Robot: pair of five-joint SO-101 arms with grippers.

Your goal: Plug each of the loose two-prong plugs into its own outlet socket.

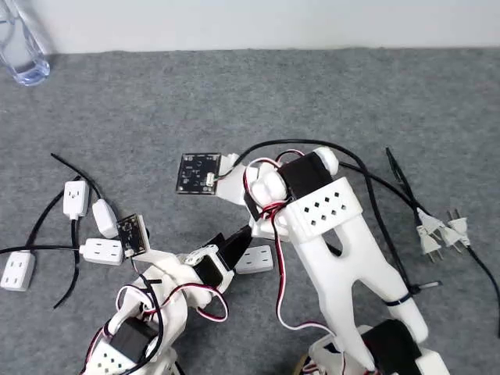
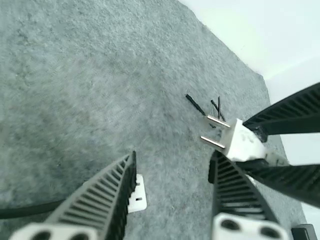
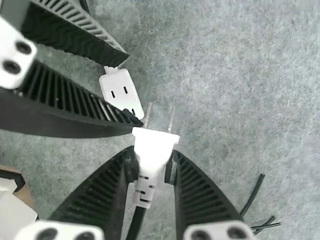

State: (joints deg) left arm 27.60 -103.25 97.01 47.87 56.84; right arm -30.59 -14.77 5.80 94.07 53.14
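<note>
My right gripper (image 3: 151,156) is shut on a white two-prong plug (image 3: 152,147). The prongs point at a white outlet socket (image 3: 118,89) lying on the grey carpet a short gap away. My left gripper (image 2: 173,165) is open, and the socket (image 2: 138,194) lies between its black ribbed fingers (image 2: 112,200), close to one of them. Beyond the left fingers, the held plug (image 2: 241,143) hangs above the carpet. From above, the socket (image 1: 255,259) sits by the left gripper (image 1: 234,250), under the front of the right arm (image 1: 328,207).
Three more loose plugs (image 1: 441,231) with black cords lie at the right. Four other white sockets (image 1: 76,199) (image 1: 101,251) (image 1: 17,271) lie at the left among black cables. A clear bottle (image 1: 23,51) stands at the far left corner. Open carpet lies beyond the arms.
</note>
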